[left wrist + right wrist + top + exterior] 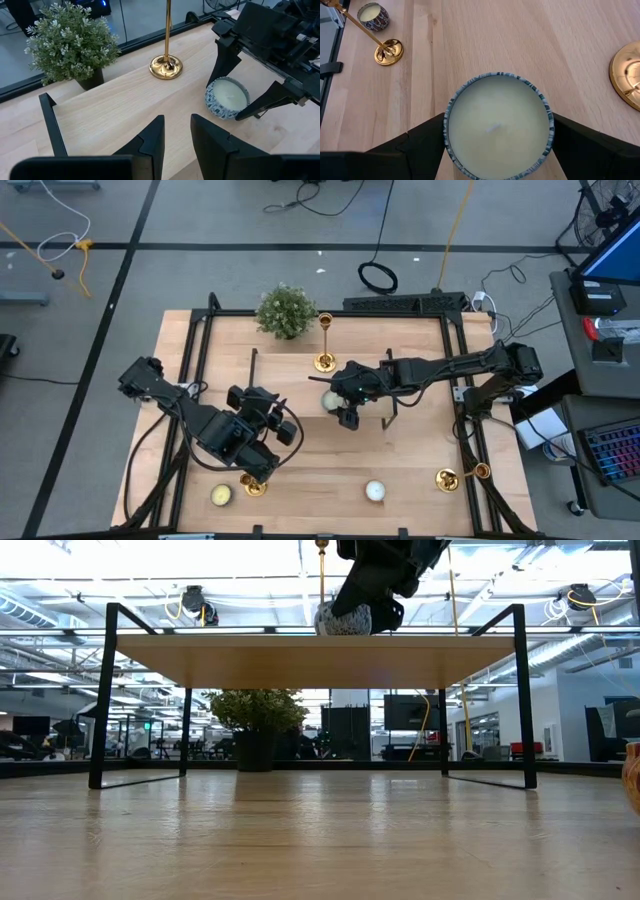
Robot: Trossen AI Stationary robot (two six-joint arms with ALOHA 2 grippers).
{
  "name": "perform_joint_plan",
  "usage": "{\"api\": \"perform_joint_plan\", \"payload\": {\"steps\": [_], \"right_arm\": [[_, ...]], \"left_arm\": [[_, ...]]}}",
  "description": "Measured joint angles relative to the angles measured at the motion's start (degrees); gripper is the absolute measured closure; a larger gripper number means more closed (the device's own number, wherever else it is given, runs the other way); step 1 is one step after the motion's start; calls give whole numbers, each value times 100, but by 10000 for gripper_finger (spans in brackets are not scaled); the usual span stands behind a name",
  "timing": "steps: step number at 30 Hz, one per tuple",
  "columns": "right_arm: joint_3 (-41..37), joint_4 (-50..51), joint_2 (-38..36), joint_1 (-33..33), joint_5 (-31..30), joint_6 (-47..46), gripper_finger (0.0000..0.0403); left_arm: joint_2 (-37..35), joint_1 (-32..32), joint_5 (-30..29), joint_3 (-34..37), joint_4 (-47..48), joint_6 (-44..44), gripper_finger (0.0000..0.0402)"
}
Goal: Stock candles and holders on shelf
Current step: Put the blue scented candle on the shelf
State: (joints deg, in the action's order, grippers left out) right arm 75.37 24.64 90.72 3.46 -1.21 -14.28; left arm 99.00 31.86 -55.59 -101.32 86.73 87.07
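The shelf (pixel 300 380) stands mid-table; it also shows in the low view (pixel 320 660). One gold holder (pixel 323 340) stands upright on it by its round base (pixel 166 66). My right gripper (pixel 340 402) is shut on a pale greenish-white candle (pixel 497 125) with a blue-patterned wall, over the shelf board. My left gripper (pixel 177 135) hovers over the shelf's near left part, open by a narrow gap and empty. On the table near the front edge, two more holders stand upright, beside a yellowish candle (pixel 221 495) and a white candle (pixel 375 491). My right gripper pinches the candle's round wall (pixel 214 102) between its two fingers (pixel 222 65), on opposite sides. The fingers slant down from above, coming from the table's right. The candle is upright, wax up, and its bottom (pixel 343 632) is level with the shelf top, seemingly resting on it.
A small green bushy plant (pixel 286 310) stands at the shelf's far left corner. Black frame rails (pixel 460 360) run along the table's sides. The shelf board between the plant, the standing holder and the candle is bare wood (pixel 125 110).
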Motion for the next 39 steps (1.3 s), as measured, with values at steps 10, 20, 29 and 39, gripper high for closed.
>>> {"api": "perform_joint_plan", "payload": {"steps": [10,20,29,39], "right_arm": [[0,0,0,1,6,-2,78],[0,50,-2,2,17,-68,74],[0,13,-2,2,-35,-66,49],[0,-451,-4,0,-11,-173,48]], "left_arm": [[0,0,0,0,-2,6,304],[0,-1,0,-1,-2,9,304],[0,-2,0,-2,-2,17,304],[0,0,4,-2,-4,24,304]]}}
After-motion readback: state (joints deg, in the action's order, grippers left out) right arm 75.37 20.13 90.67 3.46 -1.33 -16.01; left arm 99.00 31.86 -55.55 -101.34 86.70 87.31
